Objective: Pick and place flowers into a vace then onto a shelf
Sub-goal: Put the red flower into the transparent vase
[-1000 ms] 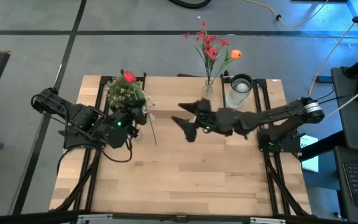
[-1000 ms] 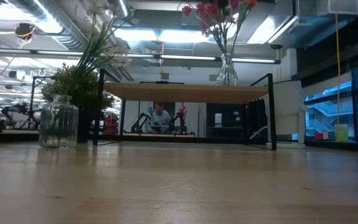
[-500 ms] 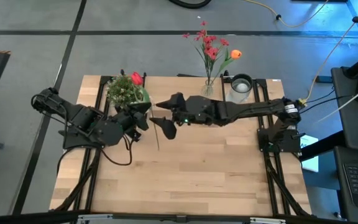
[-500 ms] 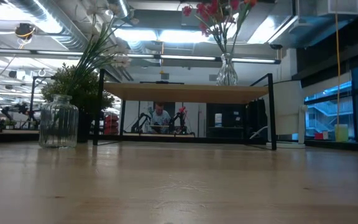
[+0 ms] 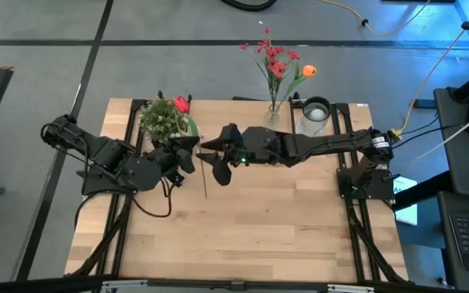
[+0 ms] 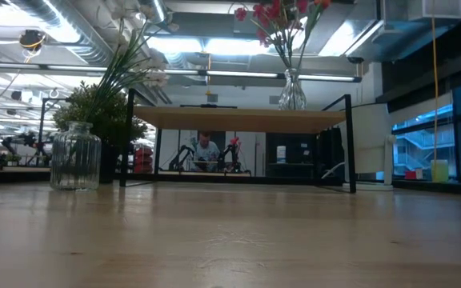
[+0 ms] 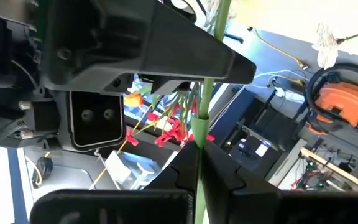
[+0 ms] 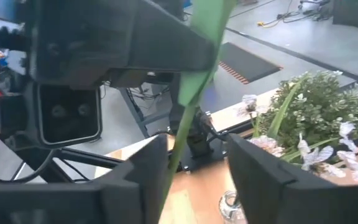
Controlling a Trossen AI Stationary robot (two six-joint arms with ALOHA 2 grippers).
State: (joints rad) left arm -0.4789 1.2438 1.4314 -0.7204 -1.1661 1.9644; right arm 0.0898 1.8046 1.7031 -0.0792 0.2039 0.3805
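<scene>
Thin green stem between dark blocky gripper fingers

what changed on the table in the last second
The right end effector swung left from mid-table to the red tulip, and its open fingers now straddle the green stem. The left end effector holds that stem and tipped the bloom away from the potted plant. The vase of flowers, the glass jar and the shelf stayed put.
</scene>
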